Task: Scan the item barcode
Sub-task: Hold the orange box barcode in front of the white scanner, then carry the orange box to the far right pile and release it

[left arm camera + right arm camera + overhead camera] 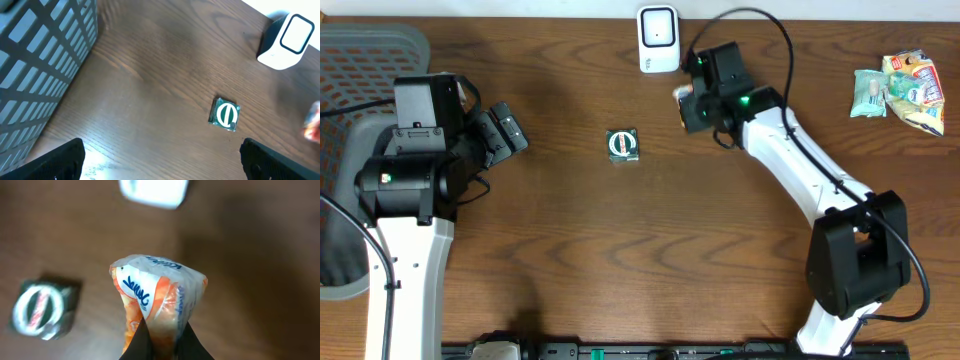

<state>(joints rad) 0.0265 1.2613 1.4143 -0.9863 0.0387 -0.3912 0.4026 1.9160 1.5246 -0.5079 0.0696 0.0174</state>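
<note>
The right gripper (161,336), clamped on an orange-and-white packet (157,292), holds it near the white scanner (658,38).

Worktop (620,240): bare wood between left end effector (510,130) and right end effector (688,105), one small green packet (622,145) lying midway.
Scanner (658,38): upright just ahead of right end effector and its clamped orange pouch (160,295).
Basket (360,60): blocks space to the left of left end effector.
Snack pile (905,90): well apart, to the right of right end effector.
</note>
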